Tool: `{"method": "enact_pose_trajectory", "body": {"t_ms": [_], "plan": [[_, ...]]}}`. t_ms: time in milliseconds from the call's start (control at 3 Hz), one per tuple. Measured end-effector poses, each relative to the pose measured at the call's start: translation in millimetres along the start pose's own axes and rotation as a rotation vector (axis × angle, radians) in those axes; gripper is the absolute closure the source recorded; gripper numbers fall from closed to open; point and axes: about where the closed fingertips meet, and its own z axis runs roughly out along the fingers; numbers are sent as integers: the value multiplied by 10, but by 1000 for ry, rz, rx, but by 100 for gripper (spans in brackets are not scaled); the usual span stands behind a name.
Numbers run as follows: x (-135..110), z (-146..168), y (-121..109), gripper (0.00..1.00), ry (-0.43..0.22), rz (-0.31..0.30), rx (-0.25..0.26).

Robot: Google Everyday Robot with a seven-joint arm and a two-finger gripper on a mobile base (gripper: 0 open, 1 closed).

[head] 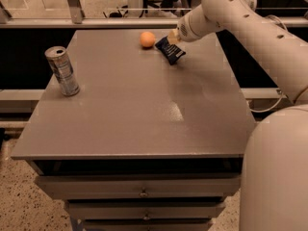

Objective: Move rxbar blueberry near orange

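The rxbar blueberry [170, 50] is a dark navy wrapper with white print, at the far right part of the grey table [144, 114]. It hangs tilted, its top end in my gripper [173, 38], which is opening. Its low end is at or just above the table surface. The orange [147, 39] sits on the table just left of the bar, a small gap apart. My white arm [240, 18] reaches in from the right.
A silver drink can [62, 71] stands upright near the table's left edge. Drawers [139, 192] sit under the table front. A rail and glass barrier [96, 22] run behind the far edge. The robot's white body [279, 177] fills the lower right.
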Motion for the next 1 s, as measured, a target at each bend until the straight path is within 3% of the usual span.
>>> {"method": "enact_pose_trajectory", "body": {"t_ms": [1000], "plan": [[-16, 55, 85, 5, -4, 27, -22]]}}
